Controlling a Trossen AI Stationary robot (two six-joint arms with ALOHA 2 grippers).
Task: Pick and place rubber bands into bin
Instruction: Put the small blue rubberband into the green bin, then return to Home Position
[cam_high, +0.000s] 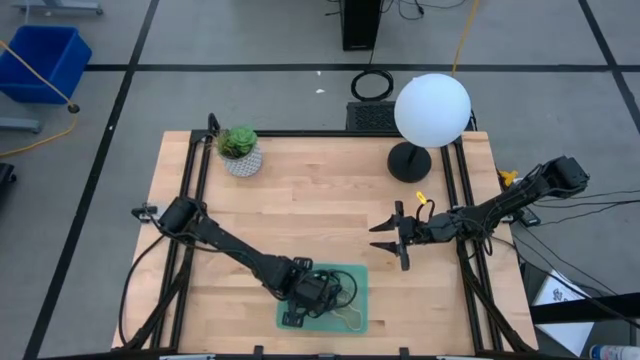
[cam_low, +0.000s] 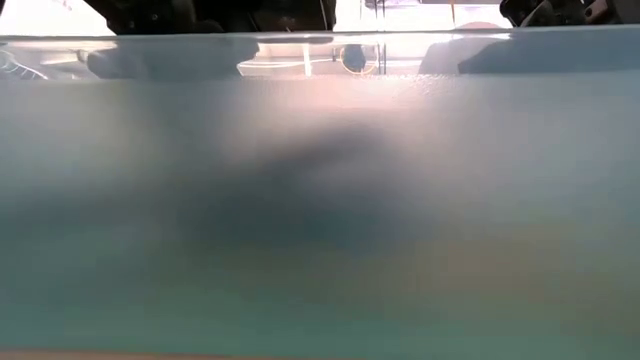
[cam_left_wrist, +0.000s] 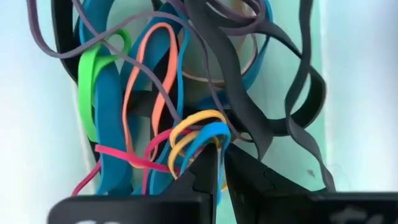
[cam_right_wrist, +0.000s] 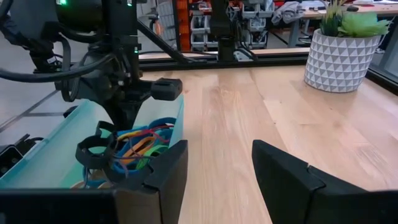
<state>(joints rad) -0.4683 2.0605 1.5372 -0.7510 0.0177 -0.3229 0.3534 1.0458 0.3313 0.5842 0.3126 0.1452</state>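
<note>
Green bin (cam_high: 352, 318) holding tangled rubber bands (cam_left_wrist: 186, 134), left fingers (cam_left_wrist: 217, 177) nearly closed, pinching several; right fingers (cam_right_wrist: 214, 174) waiting wide, empty.

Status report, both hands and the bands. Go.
Left hand down in bin, nearly shut among rubber bands. Right hand open, waiting over bare table. Nothing in the way.

Grey floor (cam_high: 250, 100) crossed by black lines surrounds the wooden table (cam_high: 320, 200).
</note>
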